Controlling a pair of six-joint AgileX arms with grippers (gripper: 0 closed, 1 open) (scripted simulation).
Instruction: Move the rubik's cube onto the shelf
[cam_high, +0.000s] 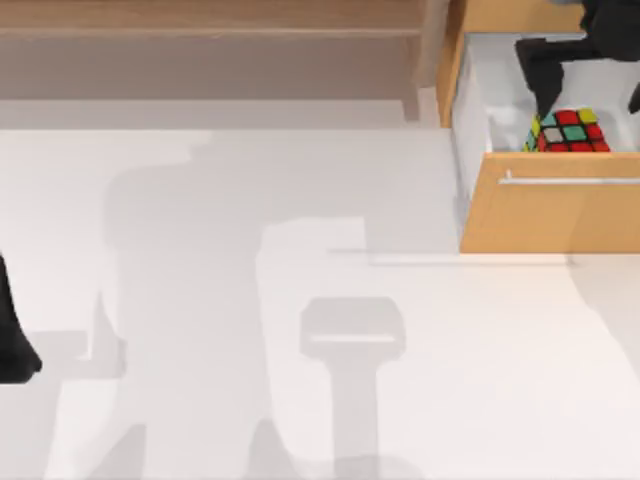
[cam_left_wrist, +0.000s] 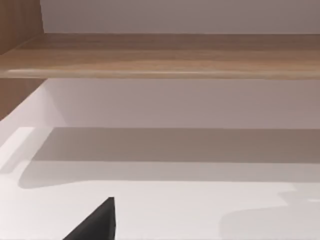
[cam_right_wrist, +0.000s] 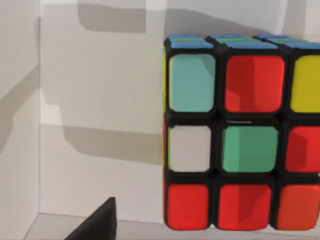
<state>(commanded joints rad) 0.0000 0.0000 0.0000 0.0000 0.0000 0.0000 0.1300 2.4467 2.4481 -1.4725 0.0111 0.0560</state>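
The rubik's cube (cam_high: 570, 131) sits inside the open white drawer (cam_high: 470, 110) at the table's right, against the drawer front. My right gripper (cam_high: 590, 102) hangs over the drawer, open, one dark finger coming down by the cube's left side. The right wrist view has the cube (cam_right_wrist: 240, 135) very close, with a dark fingertip (cam_right_wrist: 97, 222) off to one side and apart from it. The shelf (cam_high: 200, 15) is a long light wooden board along the table's back, left of the drawer, seen too in the left wrist view as the shelf (cam_left_wrist: 165, 55).
An orange-tan drawer front (cam_high: 560, 205) with a thin metal handle (cam_high: 570, 181) juts toward the table's middle. An upright post (cam_high: 430, 55) stands between shelf and cabinet. My left gripper (cam_high: 18, 355) is parked at the table's left edge, over the white tabletop (cam_high: 300, 260).
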